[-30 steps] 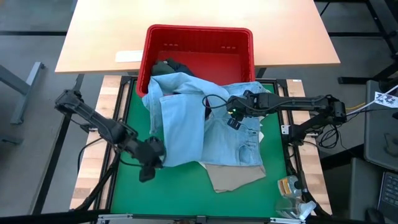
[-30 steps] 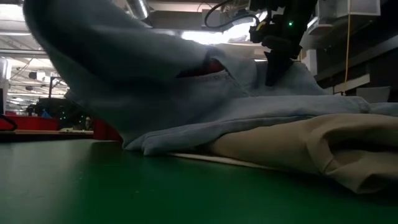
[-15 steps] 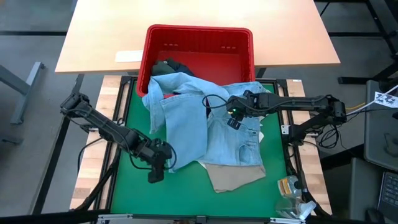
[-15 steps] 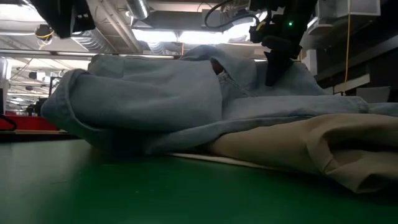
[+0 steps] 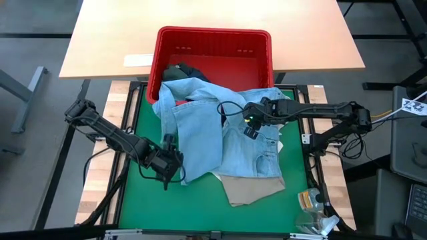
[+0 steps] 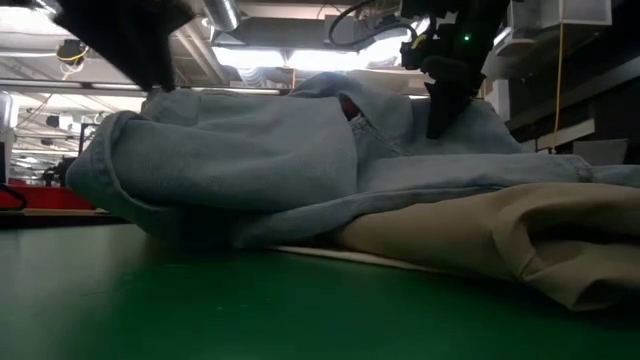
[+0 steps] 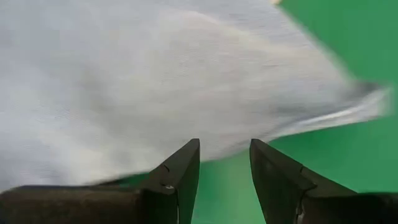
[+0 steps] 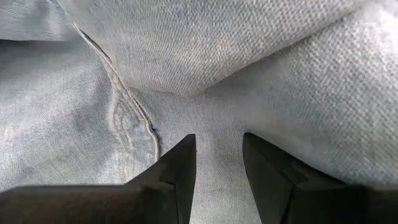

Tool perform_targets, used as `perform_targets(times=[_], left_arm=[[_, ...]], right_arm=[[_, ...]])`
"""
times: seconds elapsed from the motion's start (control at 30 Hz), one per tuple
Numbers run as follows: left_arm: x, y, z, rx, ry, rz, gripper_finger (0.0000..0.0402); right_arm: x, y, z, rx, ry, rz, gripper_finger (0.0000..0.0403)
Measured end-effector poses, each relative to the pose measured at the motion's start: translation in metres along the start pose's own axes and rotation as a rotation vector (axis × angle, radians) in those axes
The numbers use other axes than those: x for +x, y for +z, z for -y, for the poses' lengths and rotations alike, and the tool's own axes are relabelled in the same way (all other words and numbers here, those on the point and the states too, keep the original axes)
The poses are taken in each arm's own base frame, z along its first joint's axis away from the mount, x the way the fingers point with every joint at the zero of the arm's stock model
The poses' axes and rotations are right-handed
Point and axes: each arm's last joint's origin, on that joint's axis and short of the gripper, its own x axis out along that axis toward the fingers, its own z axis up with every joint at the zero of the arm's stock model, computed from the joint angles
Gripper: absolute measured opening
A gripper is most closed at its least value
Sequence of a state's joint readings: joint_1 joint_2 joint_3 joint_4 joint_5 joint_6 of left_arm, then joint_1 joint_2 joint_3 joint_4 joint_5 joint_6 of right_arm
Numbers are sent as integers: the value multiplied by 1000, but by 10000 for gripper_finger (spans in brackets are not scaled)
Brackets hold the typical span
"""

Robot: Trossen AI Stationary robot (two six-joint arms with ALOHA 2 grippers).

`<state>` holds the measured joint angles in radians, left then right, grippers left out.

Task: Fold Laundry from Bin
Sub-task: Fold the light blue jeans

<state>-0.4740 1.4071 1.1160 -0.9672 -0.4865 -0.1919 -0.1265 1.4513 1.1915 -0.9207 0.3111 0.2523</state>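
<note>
The shirt (image 5: 213,133) spills from the bin (image 5: 213,41) at the table's far edge onto the mat (image 5: 143,207), overlapping another garment (image 5: 252,188) lying nearer.

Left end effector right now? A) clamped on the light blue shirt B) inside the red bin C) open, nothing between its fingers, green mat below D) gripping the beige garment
C: the left wrist view shows the left end effector with parted fingers and only the green mat between them; the light blue denim shirt lies just ahead.

Overhead, table-level and two close wrist views, all sharing the light blue shirt (image 5: 200,133).
</note>
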Motion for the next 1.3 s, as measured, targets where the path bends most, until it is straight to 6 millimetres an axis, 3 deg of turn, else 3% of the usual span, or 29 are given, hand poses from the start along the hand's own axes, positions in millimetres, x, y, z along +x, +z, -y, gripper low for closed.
perform_targets(times=[0.13,0.33,0.87,1.07,1.3], left_arm=[[1,-2,-8,170,131,-26,134],[8,-8,-20,285,176,-133,134],[28,-17,-61,314,292,-305,134],[42,-27,-63,311,292,-344,134],[46,-23,-61,281,313,-290,134]], right_arm=[[0,0,0,0,1,-1,133],[0,0,0,-1,1,-1,133],[0,0,0,-2,3,-1,133],[0,0,0,-2,3,-1,133],[0,0,0,-2,3,-1,133]])
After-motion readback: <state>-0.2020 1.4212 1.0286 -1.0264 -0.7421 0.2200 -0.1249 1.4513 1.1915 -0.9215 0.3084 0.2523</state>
